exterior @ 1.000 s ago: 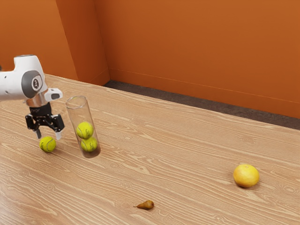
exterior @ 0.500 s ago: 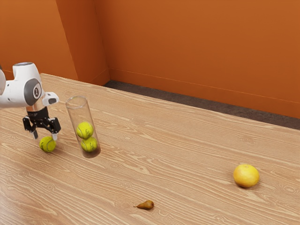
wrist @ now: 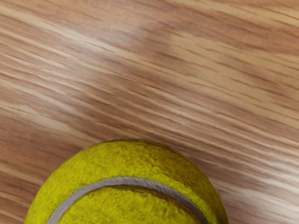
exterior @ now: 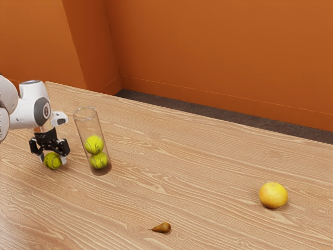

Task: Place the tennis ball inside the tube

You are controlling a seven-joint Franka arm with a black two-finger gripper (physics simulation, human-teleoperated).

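Observation:
In the exterior view my gripper (exterior: 52, 162) is low at the table, its open fingers standing on either side of the loose tennis ball (exterior: 52, 160). The ball rests on the wood; in the wrist view the yellow-green ball (wrist: 131, 191) with its grey seam lies large just under my hand. The clear tube (exterior: 89, 125) stands upright beside the gripper, toward the exterior view's right. Inside it are two tennis balls (exterior: 94, 145), one on top of the other, and its top is uncovered.
An orange-yellow round fruit (exterior: 273, 195) lies on the wooden table (exterior: 197, 166) toward the exterior view's right. A small brown pear (exterior: 163, 227) lies near that view's lower edge. Orange walls rise behind the table.
My hand has come down around the loose ball, after a small shift to the exterior view's left and back. The ball, tube and fruit have stayed put.

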